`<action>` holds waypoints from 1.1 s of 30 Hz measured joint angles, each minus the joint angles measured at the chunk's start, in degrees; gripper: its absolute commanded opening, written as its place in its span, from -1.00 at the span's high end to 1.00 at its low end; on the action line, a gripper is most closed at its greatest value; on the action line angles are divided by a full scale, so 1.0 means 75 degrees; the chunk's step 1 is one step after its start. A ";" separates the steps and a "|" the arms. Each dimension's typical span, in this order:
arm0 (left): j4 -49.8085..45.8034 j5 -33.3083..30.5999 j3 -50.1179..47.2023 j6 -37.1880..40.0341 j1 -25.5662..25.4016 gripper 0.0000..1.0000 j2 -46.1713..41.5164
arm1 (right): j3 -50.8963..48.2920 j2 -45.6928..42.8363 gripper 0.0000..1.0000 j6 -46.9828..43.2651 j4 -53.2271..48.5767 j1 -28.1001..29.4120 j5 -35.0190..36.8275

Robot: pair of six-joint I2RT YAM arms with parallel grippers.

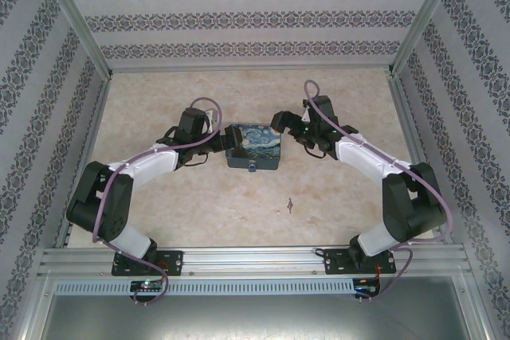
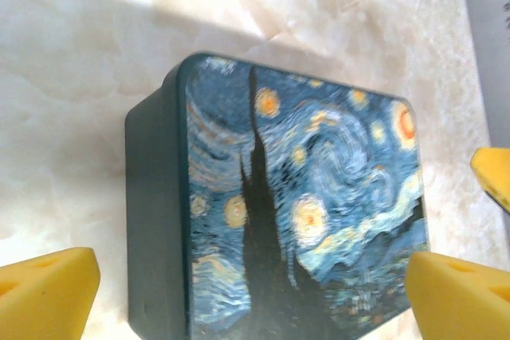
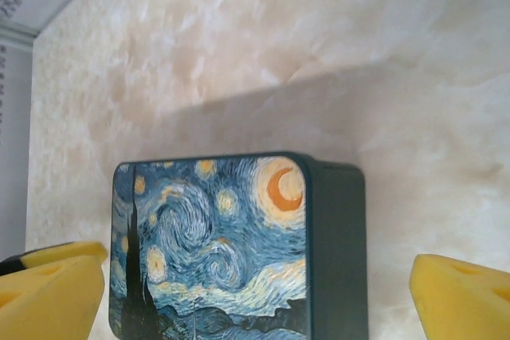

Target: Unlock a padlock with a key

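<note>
blue-printed box [image 1: 253, 147] mid worktop [image 1: 183, 212], padlock [image 1: 253, 166] at its near face. left tool [image 1: 220, 136] and right tool [image 1: 281, 123] flank box, both spread wide, gripping nothing; probably placed to steady it. key [image 1: 289, 206] lies apart on worktop, nearer arm bases.

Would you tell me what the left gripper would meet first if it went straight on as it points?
Probably the Starry Night box, which lies directly ahead of the left gripper; exact depth is unclear.
</note>
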 measured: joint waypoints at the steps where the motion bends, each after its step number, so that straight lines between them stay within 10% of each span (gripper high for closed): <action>1: -0.0131 -0.0020 0.0087 0.0114 0.0035 -0.99 -0.0114 | -0.0032 -0.0099 -0.96 -0.0023 -0.0032 -0.0064 0.0044; 14: -0.1163 -0.0501 0.0312 0.0423 0.0399 -0.99 -0.1373 | -0.1821 -0.1527 -0.73 -0.0391 -0.0697 -0.0192 -0.0006; 33: -0.1591 -0.0670 -0.0047 -0.0860 0.0449 -0.99 -0.1699 | -0.2224 -0.1402 -0.15 0.0816 -0.3095 0.3611 0.2559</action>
